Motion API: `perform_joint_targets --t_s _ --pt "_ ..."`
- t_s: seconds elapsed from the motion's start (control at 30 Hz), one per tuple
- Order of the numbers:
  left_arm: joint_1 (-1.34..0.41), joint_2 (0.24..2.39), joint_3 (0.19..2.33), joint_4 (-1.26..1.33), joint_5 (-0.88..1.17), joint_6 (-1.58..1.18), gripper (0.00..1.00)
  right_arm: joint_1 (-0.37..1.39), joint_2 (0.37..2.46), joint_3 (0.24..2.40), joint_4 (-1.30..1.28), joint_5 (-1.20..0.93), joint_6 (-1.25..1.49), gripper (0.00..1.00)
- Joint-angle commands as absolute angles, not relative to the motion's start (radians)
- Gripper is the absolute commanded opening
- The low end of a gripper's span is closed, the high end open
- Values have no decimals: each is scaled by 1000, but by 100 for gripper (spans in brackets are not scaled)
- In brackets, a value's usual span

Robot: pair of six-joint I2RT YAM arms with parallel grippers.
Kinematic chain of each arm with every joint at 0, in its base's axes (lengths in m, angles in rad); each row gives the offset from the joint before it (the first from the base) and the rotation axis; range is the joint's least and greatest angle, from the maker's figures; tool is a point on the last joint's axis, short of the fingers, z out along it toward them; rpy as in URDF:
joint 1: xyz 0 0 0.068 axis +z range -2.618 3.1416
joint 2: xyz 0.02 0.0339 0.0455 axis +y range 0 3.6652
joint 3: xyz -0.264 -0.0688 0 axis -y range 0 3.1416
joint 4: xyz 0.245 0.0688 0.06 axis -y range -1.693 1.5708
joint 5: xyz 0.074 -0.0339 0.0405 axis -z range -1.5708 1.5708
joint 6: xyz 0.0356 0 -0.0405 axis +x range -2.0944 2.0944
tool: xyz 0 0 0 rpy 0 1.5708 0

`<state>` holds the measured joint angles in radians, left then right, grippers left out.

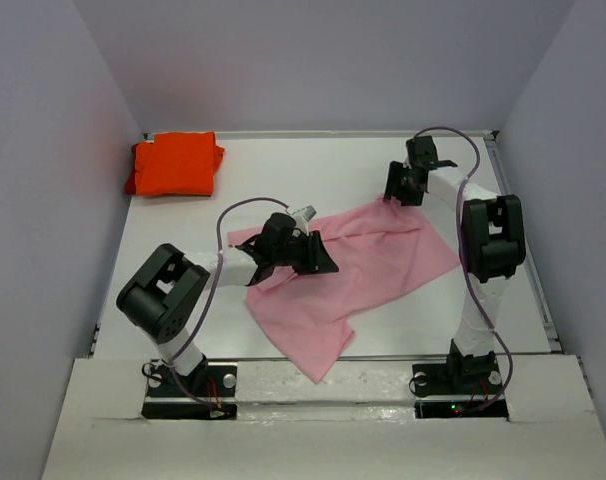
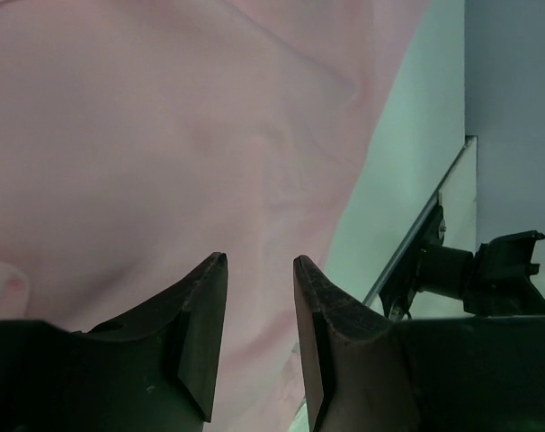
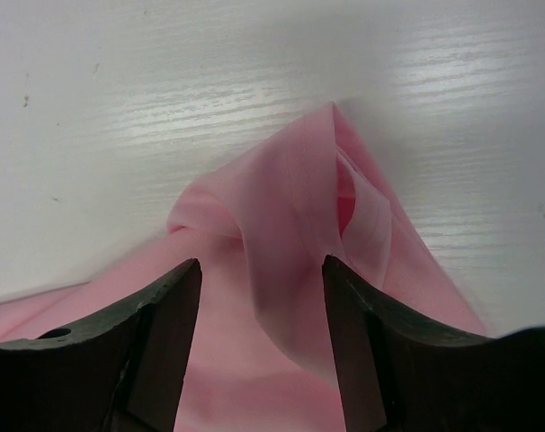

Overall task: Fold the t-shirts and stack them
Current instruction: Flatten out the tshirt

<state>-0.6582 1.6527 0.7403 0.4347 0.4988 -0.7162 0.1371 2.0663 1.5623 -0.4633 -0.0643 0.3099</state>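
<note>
The pink t-shirt (image 1: 388, 250) lies spread and wrinkled across the middle of the table, one part reaching the near edge. The orange t-shirt (image 1: 175, 165) sits folded at the far left corner. My left gripper (image 1: 323, 258) hovers low over the pink shirt's left half. Seen from the left wrist, this gripper (image 2: 259, 259) stands open, with only flat pink cloth (image 2: 165, 135) under the gap. My right gripper (image 1: 395, 195) is at the shirt's far corner. From its own wrist it (image 3: 262, 261) is open too, straddling a raised fold of pink cloth (image 3: 281, 198).
A metal rail (image 1: 545, 300) borders the table on the right, and grey walls close in on three sides. The right arm's base (image 2: 470, 270) shows in the left wrist view beyond the shirt's edge. White tabletop (image 3: 165, 90) lies past the shirt's far corner.
</note>
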Motion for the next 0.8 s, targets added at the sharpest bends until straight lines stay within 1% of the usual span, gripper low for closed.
perform_joint_targets --t_s 0.0,0.07,0.13,0.17,0.2,0.23,0.3,0.43,0.77 --pt "-669 1600 799 491 538 -756 44 132 2085 1580 -443 -78 310 60" --pt "-667 1574 839 450 522 -727 44 132 2094 1583 -443 -86 305 54" --pt "-667 1539 877 358 499 -695 44 132 2103 1592 -443 -98 307 24" --pt "-667 1526 918 330 489 -678 44 132 2109 1594 -443 -101 307 11" --pt "-666 1504 937 272 479 -648 44 132 2115 1597 -443 -104 311 2" --pt "-666 1493 957 246 471 -632 44 132 2115 1600 -443 -104 311 0" --pt "-666 1461 1020 178 443 -589 44 132 2114 1601 -443 -103 310 0" --pt "-664 1425 1055 114 423 -545 44 132 2085 1601 -443 -83 307 0" --pt "-652 1401 1005 113 422 -522 45 132 2020 1608 -448 93 288 0"
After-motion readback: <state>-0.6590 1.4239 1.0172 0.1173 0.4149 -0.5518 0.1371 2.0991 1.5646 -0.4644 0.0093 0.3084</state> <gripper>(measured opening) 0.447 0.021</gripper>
